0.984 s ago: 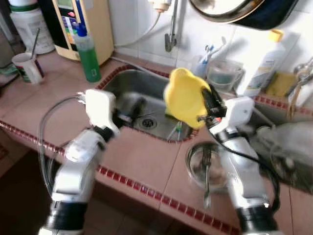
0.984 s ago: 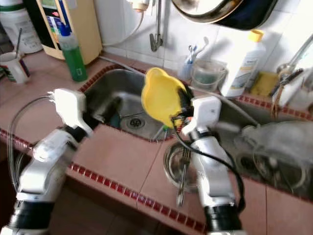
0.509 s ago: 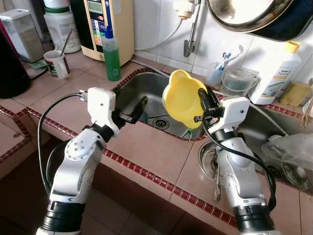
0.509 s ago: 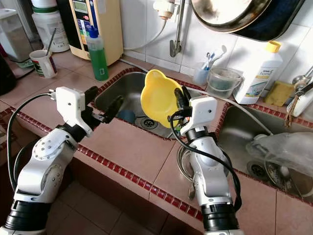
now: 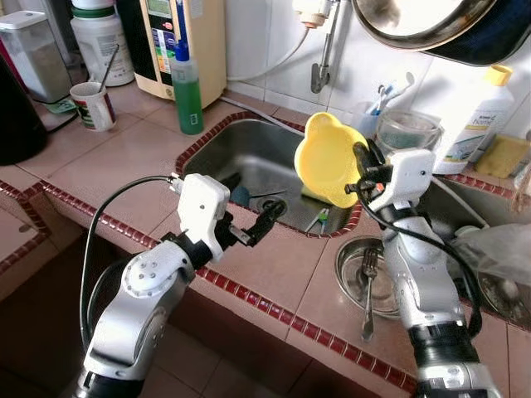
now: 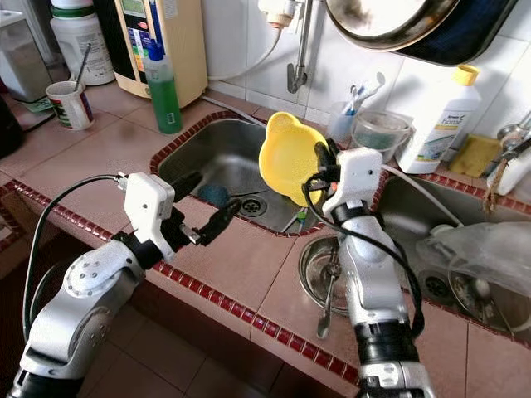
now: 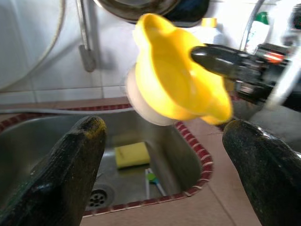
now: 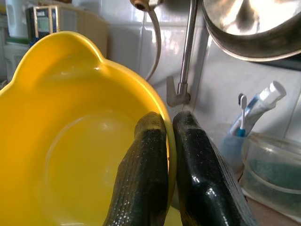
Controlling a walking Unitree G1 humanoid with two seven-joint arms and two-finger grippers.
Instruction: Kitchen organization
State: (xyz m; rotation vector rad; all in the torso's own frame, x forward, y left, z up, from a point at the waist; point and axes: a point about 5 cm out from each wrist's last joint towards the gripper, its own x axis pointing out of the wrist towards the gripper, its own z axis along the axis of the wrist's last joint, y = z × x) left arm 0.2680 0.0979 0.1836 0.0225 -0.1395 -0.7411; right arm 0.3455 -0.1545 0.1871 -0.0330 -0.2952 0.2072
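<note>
Right wrist view: right claw (image 8: 168, 141) pinched together on the rim of a yellow bowl (image 8: 70, 155), one finger inside the wall, one outside, the grip taken at a single spot on the edge. In the left eye view the bowl (image 5: 330, 157) hangs tipped on its side in the air above the sink (image 5: 249, 162), over the sink's near right corner, hollow facing the left arm. Risk, as I judge it: an edge pinch on smooth, glossy plastic gives little hold against twisting, so a quick swing or a knock could rotate the bowl between the fingers or drop it into the sink, onto the sponge (image 7: 131, 154) lying beside the drain. The tap (image 5: 322, 50) on the wall behind the sink and the big pan (image 5: 440, 29) hanging above it are near the bowl's likely path if it is lifted. A metal dish with a fork (image 5: 367, 278) sits on the tabletop (image 5: 274, 274) just right of the sink, another thing to clip when lowering. Left claw (image 5: 253, 232), fingers spread apart and empty, hovers over the sink's front rim. The bowl looks light, thin-walled, wavy-rimmed with small ear handles, pale underneath, empty.
</note>
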